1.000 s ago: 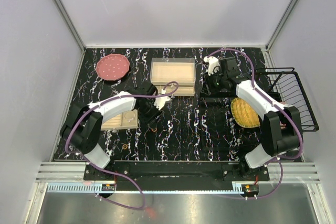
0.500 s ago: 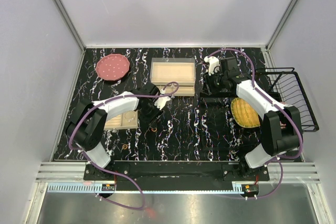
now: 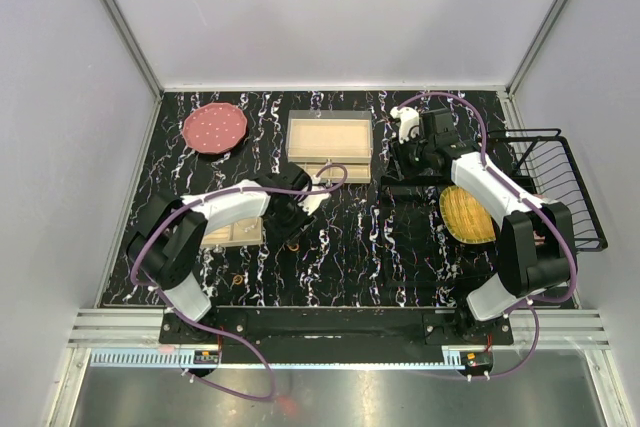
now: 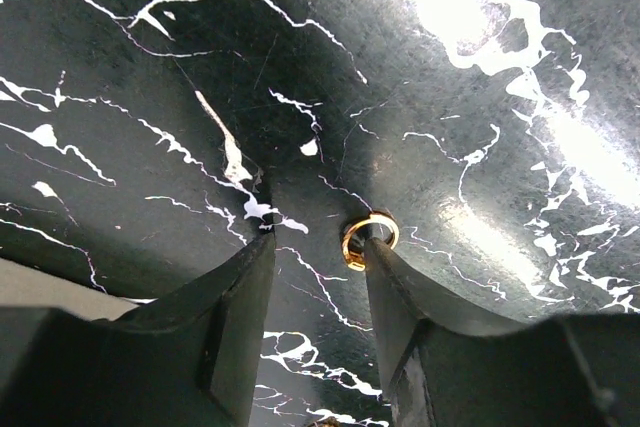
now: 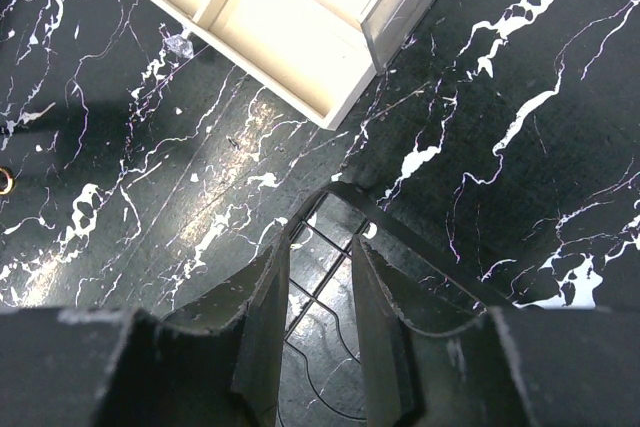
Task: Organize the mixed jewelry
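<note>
In the left wrist view a small gold ring lies on the black marbled tabletop, touching the tip of my left gripper's right finger. The jaws stand apart with part of the ring between them. The edge of another gold piece peeks in at the bottom. From above, the left gripper is just right of the small beige tray, and one gold ring lies nearer the front. My right gripper is open over the corner of a flat black wire grid. Another gold ring shows at that view's left edge.
A large beige divided box stands at the back middle and a pink plate at the back left. A yellow round dish and a black wire basket are on the right. Clear gems lie by the box.
My left arm has shifted a little to the right, carrying its gripper with it. The right arm has not moved.
</note>
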`<state>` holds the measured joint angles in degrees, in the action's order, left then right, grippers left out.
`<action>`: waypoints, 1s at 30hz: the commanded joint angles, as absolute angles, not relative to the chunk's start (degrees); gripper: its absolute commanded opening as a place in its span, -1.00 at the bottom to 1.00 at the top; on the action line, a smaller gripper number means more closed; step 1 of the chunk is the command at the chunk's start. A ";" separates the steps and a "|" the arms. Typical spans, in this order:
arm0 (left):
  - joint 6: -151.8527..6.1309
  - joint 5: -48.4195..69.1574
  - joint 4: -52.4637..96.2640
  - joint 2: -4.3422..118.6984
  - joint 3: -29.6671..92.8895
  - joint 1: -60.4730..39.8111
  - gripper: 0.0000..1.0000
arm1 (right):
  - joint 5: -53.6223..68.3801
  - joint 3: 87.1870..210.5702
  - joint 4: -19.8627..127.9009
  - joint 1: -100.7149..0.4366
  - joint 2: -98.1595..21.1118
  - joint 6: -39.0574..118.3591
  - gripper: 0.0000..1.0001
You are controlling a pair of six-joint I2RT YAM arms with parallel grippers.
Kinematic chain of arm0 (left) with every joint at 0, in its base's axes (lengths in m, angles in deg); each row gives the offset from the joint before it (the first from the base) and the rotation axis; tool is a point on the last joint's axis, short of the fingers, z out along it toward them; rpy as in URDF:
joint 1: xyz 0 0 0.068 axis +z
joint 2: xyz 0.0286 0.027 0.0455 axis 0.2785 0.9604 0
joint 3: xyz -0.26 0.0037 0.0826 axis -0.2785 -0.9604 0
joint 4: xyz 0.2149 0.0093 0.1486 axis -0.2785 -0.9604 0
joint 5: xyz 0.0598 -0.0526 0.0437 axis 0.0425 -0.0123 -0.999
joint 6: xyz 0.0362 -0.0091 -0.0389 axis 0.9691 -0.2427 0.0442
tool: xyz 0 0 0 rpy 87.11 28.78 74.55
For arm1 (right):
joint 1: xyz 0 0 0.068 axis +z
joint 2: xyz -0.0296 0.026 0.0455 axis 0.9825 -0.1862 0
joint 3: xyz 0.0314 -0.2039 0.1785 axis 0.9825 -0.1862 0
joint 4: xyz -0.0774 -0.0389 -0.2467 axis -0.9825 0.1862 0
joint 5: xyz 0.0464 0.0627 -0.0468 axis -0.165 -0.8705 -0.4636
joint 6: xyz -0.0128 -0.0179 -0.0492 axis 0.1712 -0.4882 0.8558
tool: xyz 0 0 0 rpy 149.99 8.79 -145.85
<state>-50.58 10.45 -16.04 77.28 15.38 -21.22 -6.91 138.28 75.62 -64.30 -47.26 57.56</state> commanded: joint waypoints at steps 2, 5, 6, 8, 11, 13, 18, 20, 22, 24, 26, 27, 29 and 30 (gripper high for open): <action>-49.86 5.81 -14.13 77.22 14.11 -22.41 -0.06 | -7.30 140.13 74.69 -65.03 -46.48 57.89 -0.26; -49.24 3.87 -13.69 77.48 14.02 -23.12 -0.06 | -7.39 140.22 74.69 -64.94 -46.30 57.89 -0.26; -48.89 2.56 -13.52 77.66 14.11 -23.47 -0.06 | -7.48 140.13 74.78 -64.94 -46.13 57.89 -0.25; -48.54 1.50 -13.17 78.10 14.02 -23.99 -0.06 | -7.57 140.13 74.78 -65.03 -46.21 57.89 -0.25; -47.66 -1.14 -12.64 78.71 14.02 -24.70 -0.07 | -7.92 140.22 74.96 -65.11 -46.12 57.89 -0.26; -47.48 -2.37 -12.28 79.07 14.11 -25.05 -0.07 | -8.18 140.22 75.04 -65.12 -45.95 57.80 -0.26; -46.17 -4.04 -11.32 79.86 14.64 -25.67 -0.09 | -8.71 140.22 75.13 -65.29 -45.95 57.80 -0.25; -45.29 -4.04 -10.71 80.30 14.73 -25.84 -0.10 | -8.89 140.22 75.22 -65.38 -45.86 57.80 -0.25; -44.59 -3.96 -9.83 80.47 14.38 -26.02 -0.10 | -8.97 140.22 75.22 -65.47 -45.86 57.72 -0.25; -43.79 -3.96 -8.86 80.82 14.28 -26.19 -0.11 | -8.97 140.22 75.31 -65.38 -46.04 57.72 -0.25; -43.27 -4.04 -8.16 81.26 14.37 -26.19 -0.12 | -8.97 140.31 75.31 -65.38 -46.12 57.72 -0.25; -42.92 -4.04 -7.89 81.35 14.55 -26.19 -0.13 | -8.97 140.31 75.31 -65.47 -46.21 57.72 -0.25; -42.30 -4.48 -7.36 81.61 14.99 -26.19 -0.13 | -8.89 140.31 75.31 -65.47 -46.30 57.72 -0.25; -41.95 -4.66 -7.19 81.70 15.42 -26.19 -0.13 | -8.89 140.31 75.31 -65.47 -46.30 57.72 -0.25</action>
